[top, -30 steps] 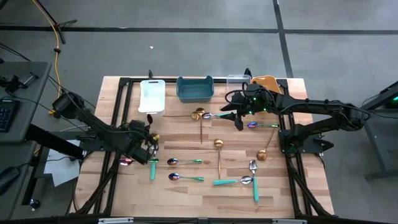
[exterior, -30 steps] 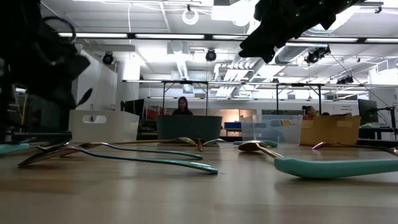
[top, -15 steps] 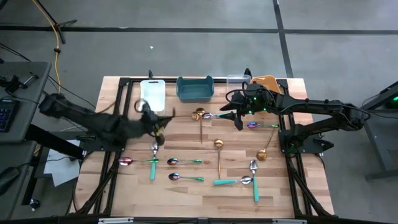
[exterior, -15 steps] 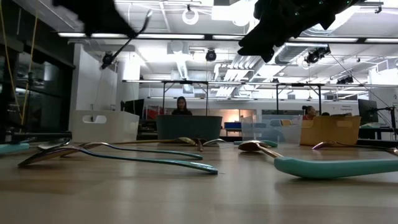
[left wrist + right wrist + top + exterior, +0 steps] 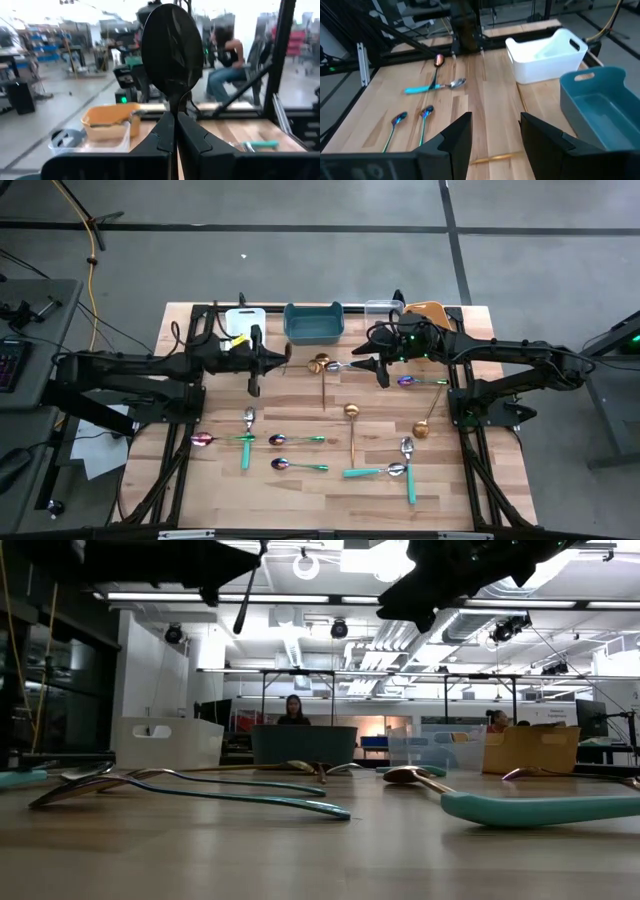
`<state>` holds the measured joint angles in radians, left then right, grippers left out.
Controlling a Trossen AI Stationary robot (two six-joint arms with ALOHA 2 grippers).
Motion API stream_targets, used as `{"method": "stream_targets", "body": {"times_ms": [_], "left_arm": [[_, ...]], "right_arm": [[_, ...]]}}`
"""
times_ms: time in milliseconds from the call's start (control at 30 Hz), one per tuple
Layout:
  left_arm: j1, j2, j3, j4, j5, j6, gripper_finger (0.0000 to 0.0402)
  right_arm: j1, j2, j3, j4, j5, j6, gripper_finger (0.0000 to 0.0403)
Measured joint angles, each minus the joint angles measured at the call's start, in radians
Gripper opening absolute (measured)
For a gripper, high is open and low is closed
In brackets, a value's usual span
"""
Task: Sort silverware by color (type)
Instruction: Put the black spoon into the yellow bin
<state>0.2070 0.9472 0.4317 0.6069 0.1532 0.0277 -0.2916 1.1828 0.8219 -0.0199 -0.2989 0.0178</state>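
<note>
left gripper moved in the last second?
Yes. The left gripper, shut on a black spoon, went from the table's near-left up toward the white bin.

black spoon (image 5: 171, 50) held aloft, others (image 5: 352, 435) scattered

1. Even, bright ceiling strip lights (image 5: 300, 597) fill the room — shadows under the arms on the table (image 5: 300, 480) are soft.
2. At table height, the nearest teal handle (image 5: 540, 808) looks blurred.
3. Backlit, the dark spoon (image 5: 171, 50) shows glare — background washed out.
</note>
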Motion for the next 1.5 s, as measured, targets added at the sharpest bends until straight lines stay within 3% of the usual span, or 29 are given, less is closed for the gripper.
{"method": "stream_targets", "body": {"times_ms": [233,533,667,833,1200,1500], "left_arm": [[0.004,0.002,-0.045,0.095,0.003,-0.024,0.0],[0.004,0.146,-0.036,0.276,0.002,-0.055,0.0],[0.003,0.24,-0.036,0.424,-0.003,-0.079,0.0],[0.002,0.327,-0.035,0.554,-0.005,-0.079,0.0],[0.002,0.463,0.075,0.565,0.045,-0.087,0.0],[0.001,0.461,0.083,0.564,0.047,-0.079,0.0]], "right_arm": [[0.007,0.01,0.0,0.099,0.0,0.01,0.016],[0.134,0.251,0.0,0.597,0.002,0.026,0.016],[0.169,0.37,0.0,0.8,0.095,0.03,0.016],[0.182,0.454,0.0,0.927,0.192,0.051,0.016],[0.179,0.508,0.049,0.92,0.199,0.121,0.016],[0.179,0.508,0.049,0.884,0.204,0.122,0.016]]}}
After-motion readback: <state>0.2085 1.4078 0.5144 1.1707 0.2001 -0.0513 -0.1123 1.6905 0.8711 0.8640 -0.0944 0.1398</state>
